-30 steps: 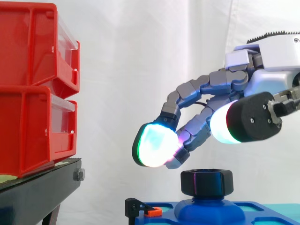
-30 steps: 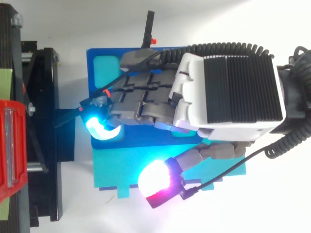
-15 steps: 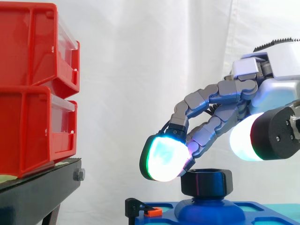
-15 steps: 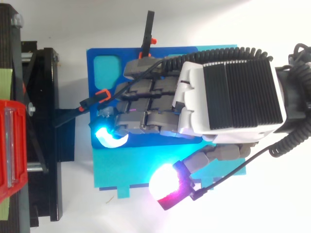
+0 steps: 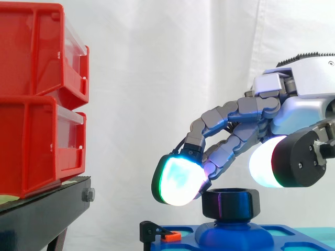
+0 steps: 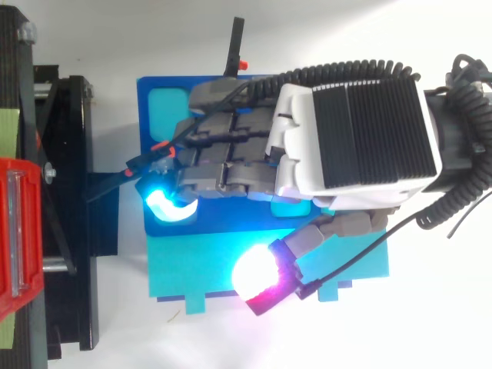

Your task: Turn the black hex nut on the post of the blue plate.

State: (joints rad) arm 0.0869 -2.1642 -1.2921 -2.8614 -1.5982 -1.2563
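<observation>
The hand [image 5: 306, 107] hovered over the nut [image 5: 231, 203], fingers [image 5: 180, 180] half-bent, thumb [image 5: 264, 162] apart, gripping nothing; it needed to drop squarely, bracketing opposite flats.

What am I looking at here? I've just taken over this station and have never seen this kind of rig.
This is a robot hand with glowing fingertips. One picture looks level from the side, the other straight down from above; both show the same work. On the surface lies a blue plate with a raised post bearing a black hex nut. At the side view's left, red bins sit on a black stand. The hand holds nothing: its fingers and thumb hang spread just above the nut, on either side.
</observation>
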